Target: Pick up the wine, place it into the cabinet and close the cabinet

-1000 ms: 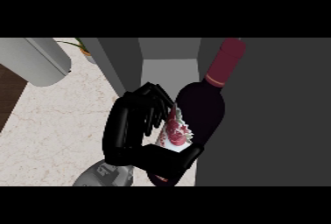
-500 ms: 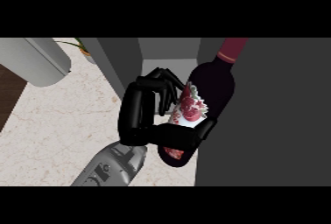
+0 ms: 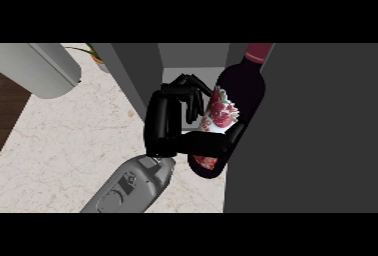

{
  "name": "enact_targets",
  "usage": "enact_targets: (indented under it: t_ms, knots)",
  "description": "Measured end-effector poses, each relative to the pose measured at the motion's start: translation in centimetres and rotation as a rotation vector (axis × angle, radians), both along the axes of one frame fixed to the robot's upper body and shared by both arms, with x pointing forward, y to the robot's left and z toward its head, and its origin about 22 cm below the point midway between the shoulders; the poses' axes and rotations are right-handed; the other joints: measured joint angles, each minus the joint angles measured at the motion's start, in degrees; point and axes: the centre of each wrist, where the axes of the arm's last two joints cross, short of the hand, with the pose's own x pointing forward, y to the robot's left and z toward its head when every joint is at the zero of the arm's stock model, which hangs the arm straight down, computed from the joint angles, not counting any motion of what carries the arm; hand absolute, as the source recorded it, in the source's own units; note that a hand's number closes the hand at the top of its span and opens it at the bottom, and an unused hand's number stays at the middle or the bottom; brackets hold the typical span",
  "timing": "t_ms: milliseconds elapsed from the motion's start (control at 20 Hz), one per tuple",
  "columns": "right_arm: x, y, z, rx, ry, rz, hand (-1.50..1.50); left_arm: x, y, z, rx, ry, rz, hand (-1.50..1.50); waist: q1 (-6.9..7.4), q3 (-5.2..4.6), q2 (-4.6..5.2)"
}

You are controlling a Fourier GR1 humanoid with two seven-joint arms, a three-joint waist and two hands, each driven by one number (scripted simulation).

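Observation:
The wine bottle [image 3: 241, 87] is dark with a maroon cap and a white label with red fruit. It leans slightly, its neck up, at the mouth of the dark grey cabinet [image 3: 137, 75]. My left hand [image 3: 164, 125] is shut on it from the left: the fingers curl beside the label and the thumb crosses the lower body. The open cabinet door [image 3: 310, 130] is a dark panel at the right behind the bottle's right side. A pale inner wall shows behind the bottle. My right hand does not show.
The marble counter [image 3: 74, 145] spreads to the left, ending at a dark brown strip along the left edge. A light grey rounded shape [image 3: 40, 70] sits at the upper left. A small plant [image 3: 92, 54] stands beside the cabinet.
My left hand has carried the bottle up and to the right, deeper into the cabinet's opening. More of my forearm now shows below it. The grey shape has not moved.

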Motion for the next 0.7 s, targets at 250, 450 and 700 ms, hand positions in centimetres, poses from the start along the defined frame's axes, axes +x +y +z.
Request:
enact_targets:
  t_ms: [250, 450, 700]
  knots:
    - [0.4, -0.5, 0.2, -0.014, -0.014, -0.015, -1.5, 1.0, 0.1, -1.6, -0.016, 0.012, 0.026, 1.5, -0.1, 0.01, 0.04]
    - [0.6, -0.1, 0.3, -0.004, -0.002, -0.005, -1.5, 0.9, -0.1, -3.8, 0.02, 0.02, 0.043, 1.5, -0.16, -0.01, 0.02]
    - [0.7, -0.1, 0.1, -0.003, 0.004, -0.004, -1.5, 1.4, 0.0, -5.9, 0.09, 0.014, 0.071, 1.5, -0.14, 0.01, 0.0]
